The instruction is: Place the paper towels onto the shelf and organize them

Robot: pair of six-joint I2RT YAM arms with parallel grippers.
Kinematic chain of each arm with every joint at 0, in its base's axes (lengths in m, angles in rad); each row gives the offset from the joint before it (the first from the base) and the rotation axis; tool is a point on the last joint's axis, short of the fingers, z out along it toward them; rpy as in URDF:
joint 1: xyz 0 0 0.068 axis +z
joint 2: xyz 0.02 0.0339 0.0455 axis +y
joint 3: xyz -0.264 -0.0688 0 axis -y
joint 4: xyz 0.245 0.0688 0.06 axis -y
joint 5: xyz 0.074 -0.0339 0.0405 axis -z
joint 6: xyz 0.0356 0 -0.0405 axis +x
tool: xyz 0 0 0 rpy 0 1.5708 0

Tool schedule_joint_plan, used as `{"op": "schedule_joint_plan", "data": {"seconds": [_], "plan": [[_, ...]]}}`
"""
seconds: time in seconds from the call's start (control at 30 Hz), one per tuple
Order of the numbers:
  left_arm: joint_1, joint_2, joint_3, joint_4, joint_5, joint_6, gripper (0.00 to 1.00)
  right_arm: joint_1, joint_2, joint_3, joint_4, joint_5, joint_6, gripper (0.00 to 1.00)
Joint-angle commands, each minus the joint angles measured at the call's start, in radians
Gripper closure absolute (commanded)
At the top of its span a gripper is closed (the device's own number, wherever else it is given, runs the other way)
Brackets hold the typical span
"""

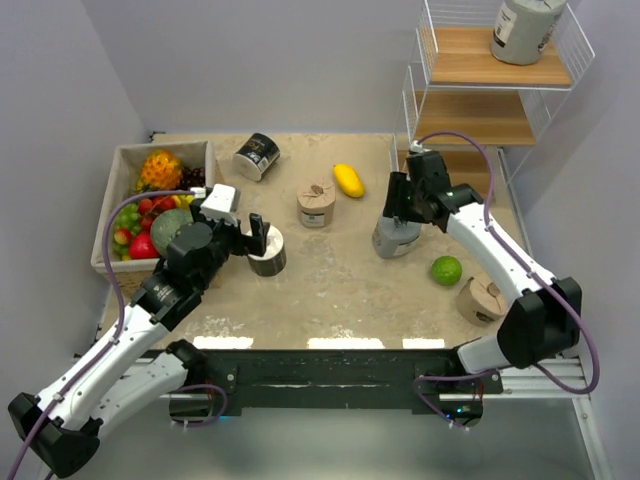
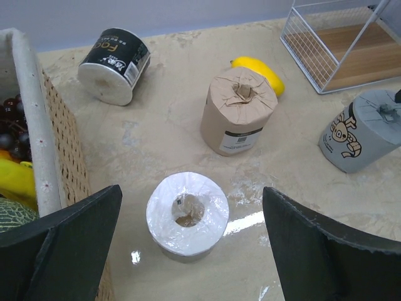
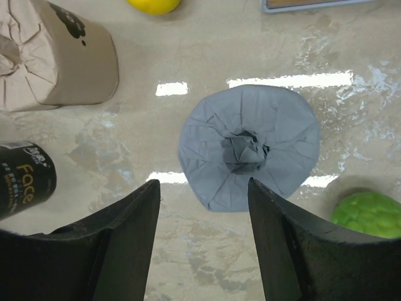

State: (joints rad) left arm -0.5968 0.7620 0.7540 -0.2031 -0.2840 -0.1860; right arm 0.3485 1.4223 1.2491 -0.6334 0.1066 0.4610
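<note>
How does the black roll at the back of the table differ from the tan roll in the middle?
The black roll lies on its side, its white end showing; the tan roll stands upright. The black roll's wrapper is dark with white lettering; the tan roll's is brown paper gathered on top. Both are short, fat rolls on the table.

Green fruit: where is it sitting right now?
Top view: the green fruit lies on the right side of the table, between the grey roll and the tan roll at the near edge.
</note>
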Motion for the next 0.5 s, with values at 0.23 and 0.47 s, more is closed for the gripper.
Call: {"op": "schedule_joint_plan", "data": {"seconds": [0.23,0.47], "plan": [[-0.005,0.095,0.065,0.008,0.094,-0.001,0.02,-0.065,0.03,0.188,-0.104,0.203,-0.079,0.39],[-0.182,0.444,0.365,0.011,0.119,0.077,0.05,-0.068,-0.216,0.063,-0.089,0.01,0.042,0.38]]}}
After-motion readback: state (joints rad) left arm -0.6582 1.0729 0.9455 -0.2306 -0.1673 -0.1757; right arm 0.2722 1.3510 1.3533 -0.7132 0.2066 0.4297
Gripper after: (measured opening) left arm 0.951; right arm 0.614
